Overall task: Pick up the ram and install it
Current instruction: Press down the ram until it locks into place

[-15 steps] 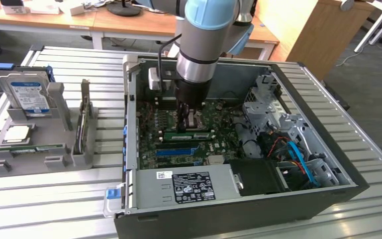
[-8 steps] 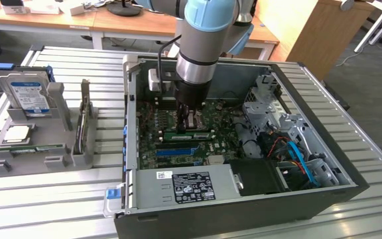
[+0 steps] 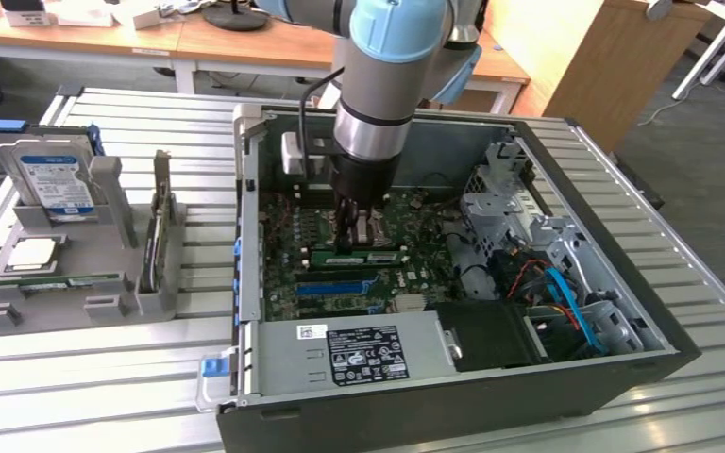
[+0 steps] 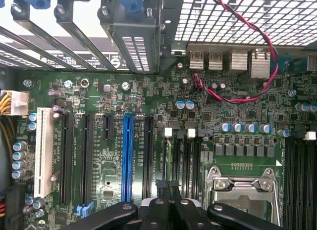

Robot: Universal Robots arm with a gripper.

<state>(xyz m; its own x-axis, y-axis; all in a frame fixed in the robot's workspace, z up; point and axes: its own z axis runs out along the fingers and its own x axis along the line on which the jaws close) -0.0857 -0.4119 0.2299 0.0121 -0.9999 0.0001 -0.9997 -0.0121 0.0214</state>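
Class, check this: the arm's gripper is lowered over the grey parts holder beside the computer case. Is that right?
No. The gripper is lowered over the motherboard inside the computer case, not the grey parts holder beside it; the exterior view shows this.

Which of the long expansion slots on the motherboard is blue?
The blue slot, flanked by black slots, with the white slot further along.

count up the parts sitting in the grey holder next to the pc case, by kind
hard drive: 1
processor chip: 1
ram stick: 1
expansion card: 1
total: 4
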